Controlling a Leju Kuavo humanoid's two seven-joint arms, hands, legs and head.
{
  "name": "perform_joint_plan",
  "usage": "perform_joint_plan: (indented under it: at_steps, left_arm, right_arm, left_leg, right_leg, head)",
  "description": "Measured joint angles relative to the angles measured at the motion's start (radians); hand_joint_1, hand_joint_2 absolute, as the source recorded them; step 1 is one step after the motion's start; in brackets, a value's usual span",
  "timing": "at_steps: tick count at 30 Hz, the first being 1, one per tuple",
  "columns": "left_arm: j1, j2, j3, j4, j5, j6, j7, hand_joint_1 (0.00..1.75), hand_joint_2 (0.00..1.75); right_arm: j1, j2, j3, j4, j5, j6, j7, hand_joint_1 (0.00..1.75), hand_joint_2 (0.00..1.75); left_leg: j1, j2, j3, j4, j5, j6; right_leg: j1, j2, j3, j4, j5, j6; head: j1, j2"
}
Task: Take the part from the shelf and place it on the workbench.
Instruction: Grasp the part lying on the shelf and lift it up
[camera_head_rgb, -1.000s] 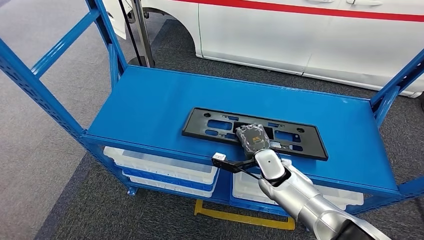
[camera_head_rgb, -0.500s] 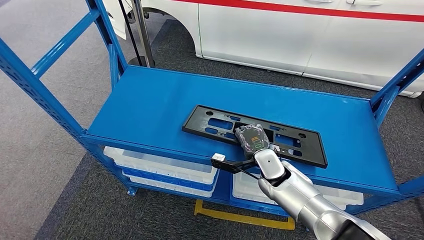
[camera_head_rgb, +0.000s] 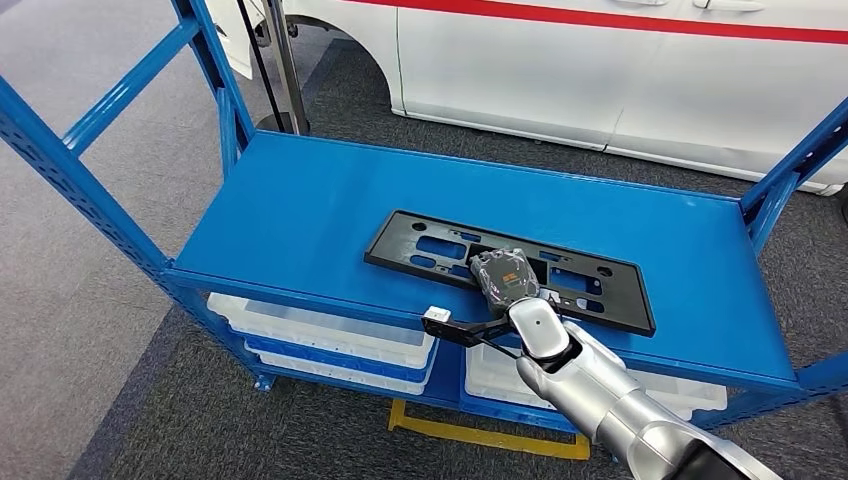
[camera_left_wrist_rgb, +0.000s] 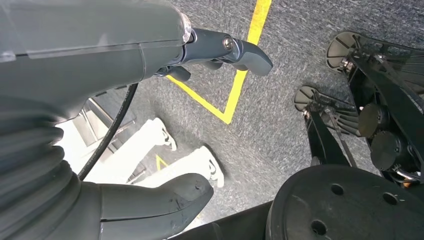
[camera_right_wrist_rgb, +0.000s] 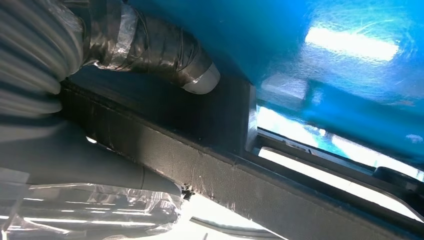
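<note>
Head view shows the flat black plastic frame part (camera_head_rgb: 510, 270) lying on the blue metal shelf (camera_head_rgb: 300, 215), its long axis running along the shelf, slightly skewed. The right hand (camera_head_rgb: 507, 277) pinches its near rail, thumb under, as the right wrist view confirms. Gripped at one spot, the long part could pivot or snag. The left hand (camera_left_wrist_rgb: 150, 150) hangs with fingers apart.

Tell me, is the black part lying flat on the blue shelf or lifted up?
Partly lifted. The black part rests on the blue shelf; the right hand holds up its near edge.
</note>
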Motion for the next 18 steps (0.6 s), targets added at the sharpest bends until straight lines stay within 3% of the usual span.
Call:
perform_joint_plan:
  at_steps: [4,9,12,18]
  left_arm:
    - [0.001,0.002,-0.001,0.000,0.001,-0.001,0.000,0.00,1.75]
    - [0.003,0.007,-0.006,0.000,0.003,0.003,0.001,0.00,1.75]
    - [0.004,0.010,-0.012,0.000,0.003,0.008,0.001,0.00,1.75]
    - [0.006,0.019,-0.025,0.000,0.003,0.018,0.005,0.00,1.75]
  right_arm:
    - [0.009,-0.001,-0.001,-0.005,0.001,-0.056,-0.009,1.75,1.75]
    - [0.058,-0.016,-0.026,-0.078,0.009,-0.295,-0.040,1.75,1.75]
    - [0.097,-0.042,-0.046,-0.184,0.053,-0.388,-0.053,1.75,1.75]
    - [0.153,-0.092,-0.075,-0.394,0.111,-0.450,-0.054,1.75,1.75]
  left_leg:
    - [0.000,0.000,0.000,0.000,0.000,0.000]
    - [0.000,0.000,-0.001,0.000,0.000,0.000]
    - [-0.001,0.000,-0.001,0.001,0.000,0.000]
    - [-0.008,0.000,-0.003,0.003,-0.002,0.003]
  right_leg:
    - [0.000,0.000,0.000,0.000,0.000,0.000]
    - [0.000,0.000,0.000,0.000,0.000,0.000]
    - [-0.001,0.000,-0.001,-0.001,0.000,0.000]
    - [-0.007,0.000,-0.003,-0.002,0.001,0.002]
  head:
    - [0.000,0.000]
    - [0.000,0.000]
    - [0.000,0.000]
    - [0.000,0.000]
